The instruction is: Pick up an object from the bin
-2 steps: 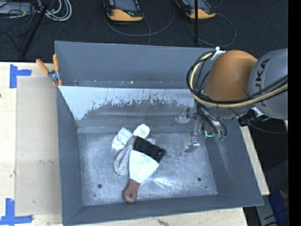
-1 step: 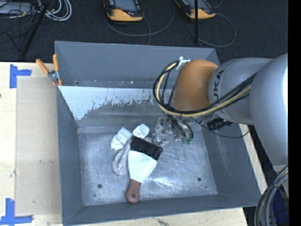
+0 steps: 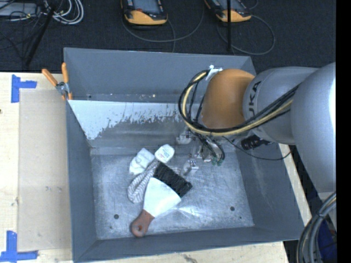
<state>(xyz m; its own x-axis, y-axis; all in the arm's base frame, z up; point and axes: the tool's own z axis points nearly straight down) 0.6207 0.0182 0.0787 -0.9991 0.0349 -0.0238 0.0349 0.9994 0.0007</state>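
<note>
My gripper (image 3: 196,159) hangs under the orange wrist cover, low over the bin floor right of the middle. Just left of it lies a small white rounded piece (image 3: 164,153). Below and left of it is a brush with a black band (image 3: 173,181), a white fan-shaped head (image 3: 158,198) and a brown wooden handle (image 3: 143,222) pointing toward the bin's front. The black band's lower right end lies close beside the gripper; I cannot tell whether they touch.
A crumpled white cloth (image 3: 141,160) and a grey-white braided cord (image 3: 139,184) lie left of the brush, touching it. The arm comes in over the bin's right wall. Bare floor stretches along the bin's left side and front right.
</note>
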